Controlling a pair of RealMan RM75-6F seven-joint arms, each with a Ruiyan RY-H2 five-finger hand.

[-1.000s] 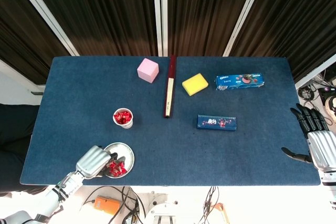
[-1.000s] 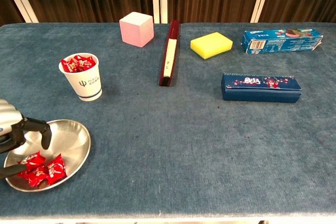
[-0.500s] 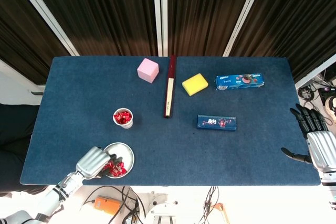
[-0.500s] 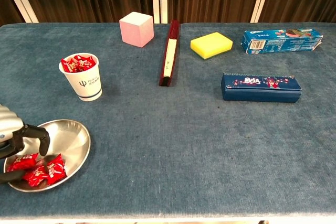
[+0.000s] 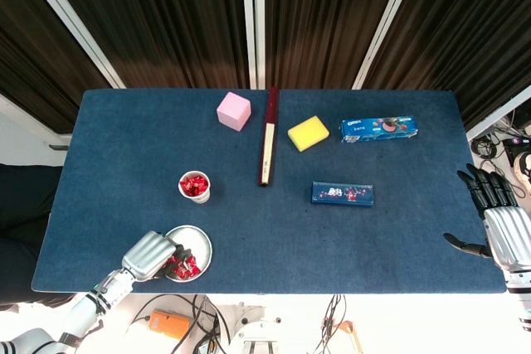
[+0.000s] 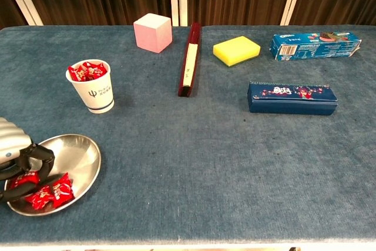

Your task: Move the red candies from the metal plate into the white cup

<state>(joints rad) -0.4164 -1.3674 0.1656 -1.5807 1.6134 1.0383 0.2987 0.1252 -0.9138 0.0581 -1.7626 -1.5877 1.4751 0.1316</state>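
Note:
The metal plate (image 5: 200,243) (image 6: 87,152) sits at the table's front left corner with several red candies (image 5: 183,267) (image 6: 54,190) in its near side. My left hand (image 5: 149,255) (image 6: 14,156) reaches into the plate from the left. Its fingers curl down around one candy, with the thumb across its near side. The white cup (image 5: 196,187) (image 6: 94,92) stands upright just behind the plate and holds red candies. My right hand (image 5: 498,220) hovers past the table's right edge, fingers spread, holding nothing.
At the back stand a pink cube (image 5: 233,110) (image 6: 153,32), a long dark red box (image 5: 267,137) (image 6: 188,60), a yellow sponge (image 5: 308,133) (image 6: 236,50) and a blue cookie box (image 5: 379,128) (image 6: 314,44). A dark blue box (image 5: 342,194) (image 6: 292,98) lies right of centre.
My left hand has sunk onto the candies and its fingers have curled in around one. The right hand has stayed still.

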